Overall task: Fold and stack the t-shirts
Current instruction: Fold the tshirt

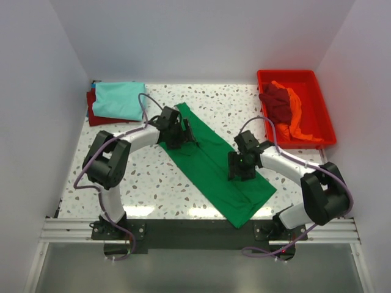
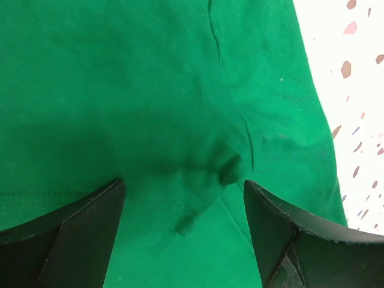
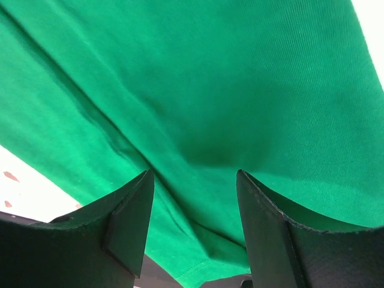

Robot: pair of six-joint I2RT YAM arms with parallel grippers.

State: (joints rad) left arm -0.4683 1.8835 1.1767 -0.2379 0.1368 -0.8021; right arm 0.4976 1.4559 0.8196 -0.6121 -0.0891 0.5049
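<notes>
A bright green t-shirt (image 1: 214, 162) lies as a long folded strip slanting across the table from back left to front right. My left gripper (image 1: 183, 135) hovers over its far end, jaws open, with a small pinched wrinkle (image 2: 216, 168) in the green cloth (image 2: 150, 90) just ahead of the fingers. My right gripper (image 1: 239, 166) stands open over the strip's middle, green cloth (image 3: 228, 90) below and a hemmed edge (image 3: 198, 273) near the fingers. A folded light teal t-shirt (image 1: 119, 99) rests on a dark red one (image 1: 91, 113) at the back left.
A red plastic tray (image 1: 328, 131) at the back right holds a crumpled dark red t-shirt (image 1: 278, 104) and an orange one (image 1: 297, 121). White walls close in the table on three sides. Speckled tabletop (image 2: 360, 90) shows beside the green shirt.
</notes>
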